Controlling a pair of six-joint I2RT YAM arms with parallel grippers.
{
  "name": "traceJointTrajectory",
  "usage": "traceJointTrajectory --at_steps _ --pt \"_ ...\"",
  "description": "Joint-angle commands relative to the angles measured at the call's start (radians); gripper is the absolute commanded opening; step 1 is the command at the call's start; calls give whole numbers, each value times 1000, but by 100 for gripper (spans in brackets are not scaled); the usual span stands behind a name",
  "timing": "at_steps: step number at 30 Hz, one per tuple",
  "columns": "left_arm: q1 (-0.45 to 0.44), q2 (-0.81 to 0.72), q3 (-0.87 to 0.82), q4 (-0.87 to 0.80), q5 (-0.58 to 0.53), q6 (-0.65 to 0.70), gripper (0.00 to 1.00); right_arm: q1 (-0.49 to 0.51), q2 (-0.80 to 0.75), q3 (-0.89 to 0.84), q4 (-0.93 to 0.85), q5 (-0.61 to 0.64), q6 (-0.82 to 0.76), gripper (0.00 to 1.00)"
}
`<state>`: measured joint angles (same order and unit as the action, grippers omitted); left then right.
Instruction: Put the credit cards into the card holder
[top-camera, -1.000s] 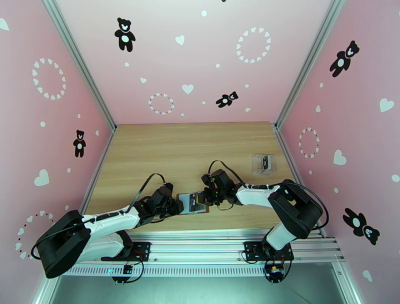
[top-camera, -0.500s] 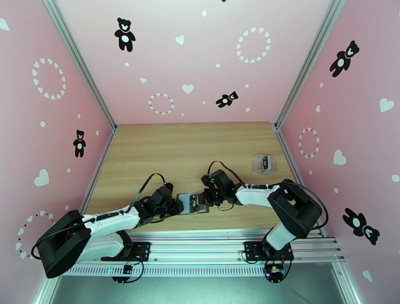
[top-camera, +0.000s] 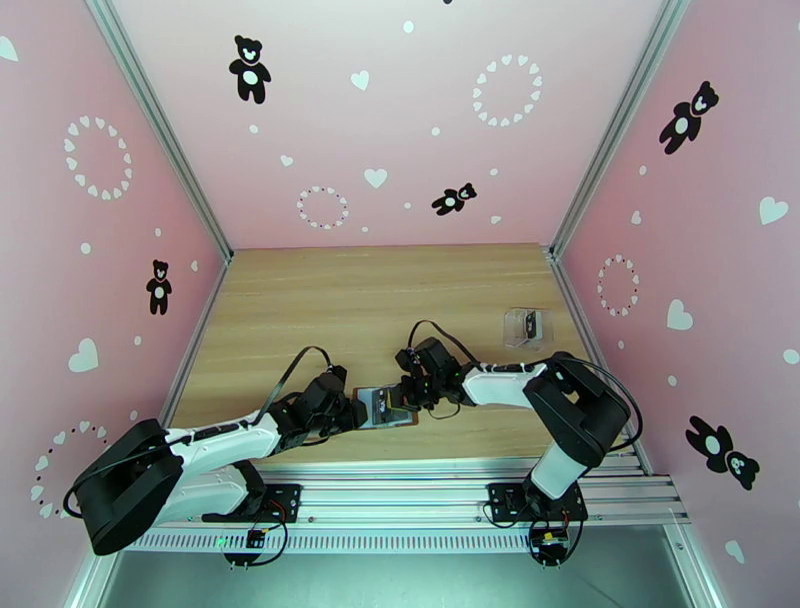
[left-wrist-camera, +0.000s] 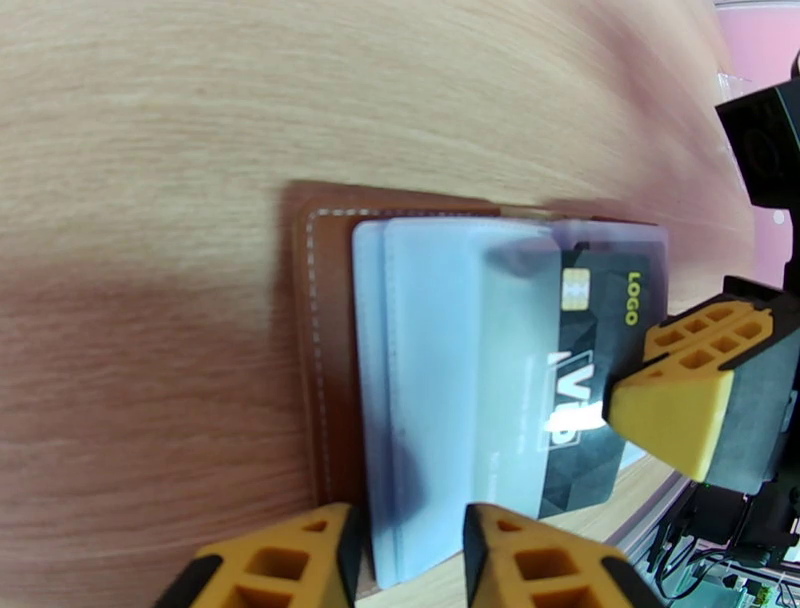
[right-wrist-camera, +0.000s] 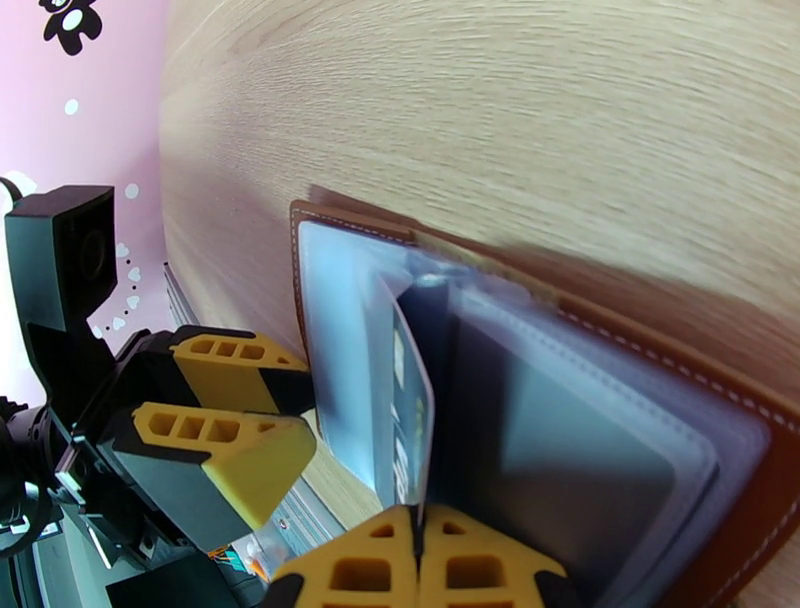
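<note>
The card holder (top-camera: 386, 409) lies open near the table's front edge, brown leather (left-wrist-camera: 325, 350) with greyish see-through pockets (left-wrist-camera: 430, 380). My left gripper (left-wrist-camera: 405, 530) is partly open at its near edge, the fingers apart. A black credit card (left-wrist-camera: 585, 400) with a chip and pale print sits partly inside a pocket. My right gripper (right-wrist-camera: 418, 545) is shut on that card's outer edge, the card (right-wrist-camera: 412, 420) seen edge-on between the pocket sheets. In the top view the left gripper (top-camera: 352, 411) and right gripper (top-camera: 408, 393) meet over the holder.
A clear plastic box (top-camera: 525, 328) with something dark inside stands at the right of the wooden table (top-camera: 330, 300). Pink walls close in three sides. The metal rail (top-camera: 400, 490) with both arm bases runs just in front of the holder.
The right gripper has shifted a little to the left with the card, which now sits slightly deeper in the pocket. The left arm has held still.
</note>
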<state>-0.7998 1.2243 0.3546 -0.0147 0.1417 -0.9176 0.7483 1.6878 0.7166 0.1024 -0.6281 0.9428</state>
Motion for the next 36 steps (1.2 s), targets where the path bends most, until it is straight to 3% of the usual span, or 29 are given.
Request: traceJointTrajectory --at_steps 1,6,10,28,36 --pt "6 17 5 -28 -22 15 34 14 13 28 -99 51 -38 16" --pt "4 12 2 -32 -25 16 34 16 -38 82 -256 117 -109 37" --pt "6 9 0 -31 -26 18 34 21 -68 129 -364 179 -154 41" --pt "6 5 -8 -23 -24 18 34 84 44 218 -384 245 -116 41" --pt "5 14 -9 -13 -17 19 34 120 83 255 -375 236 -107 36"
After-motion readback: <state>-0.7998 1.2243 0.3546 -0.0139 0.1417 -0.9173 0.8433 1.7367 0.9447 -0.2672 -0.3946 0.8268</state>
